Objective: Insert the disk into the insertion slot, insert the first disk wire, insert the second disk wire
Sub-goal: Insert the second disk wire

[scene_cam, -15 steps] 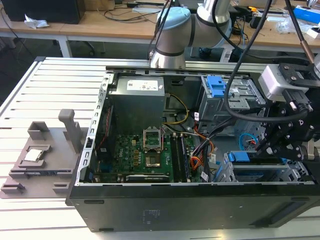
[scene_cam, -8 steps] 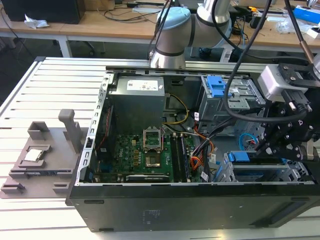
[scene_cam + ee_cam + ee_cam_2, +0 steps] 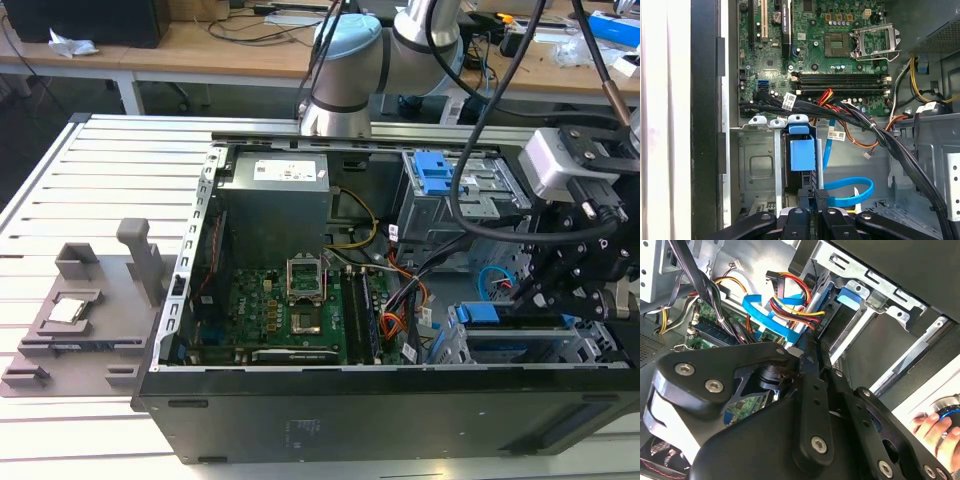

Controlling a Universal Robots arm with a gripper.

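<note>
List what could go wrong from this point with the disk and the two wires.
1. The disk sits in the insertion slot with the pincer right at its end; a skewed push might jam the blue caddy against the cage.
2. The second disk wire loops close beside the pincer and could snag.
3. The first disk wire hangs among black cables, which might catch the arm.
</note>
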